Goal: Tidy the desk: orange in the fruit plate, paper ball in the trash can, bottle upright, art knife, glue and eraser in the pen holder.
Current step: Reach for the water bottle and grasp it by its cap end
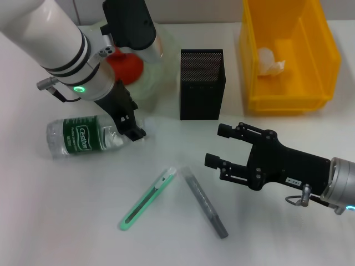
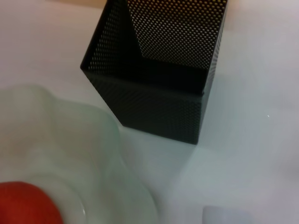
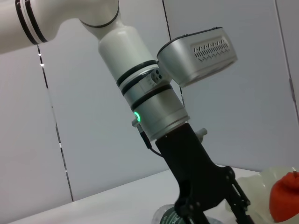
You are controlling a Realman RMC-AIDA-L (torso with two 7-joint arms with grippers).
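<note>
My left tool (image 1: 132, 126) is down at the cap end of the bottle (image 1: 83, 136), which lies on its side at the left of the desk (image 1: 66, 221); its fingers are part open, not pinching the neck. Just behind it sits the fruit plate (image 1: 148, 77) with the orange (image 1: 126, 65) in it. My right tool (image 1: 219, 147) hovers near right, fingers spread and holding nothing. Left of it the art knife (image 1: 148, 198) and the glue (image 1: 205, 202) lie on the near desk, close together. The pen holder (image 1: 202, 83) stands upright beyond them, open desk between. Far right, the paper ball (image 1: 270, 61) lies in the yellow trash can (image 1: 288, 94).
</note>
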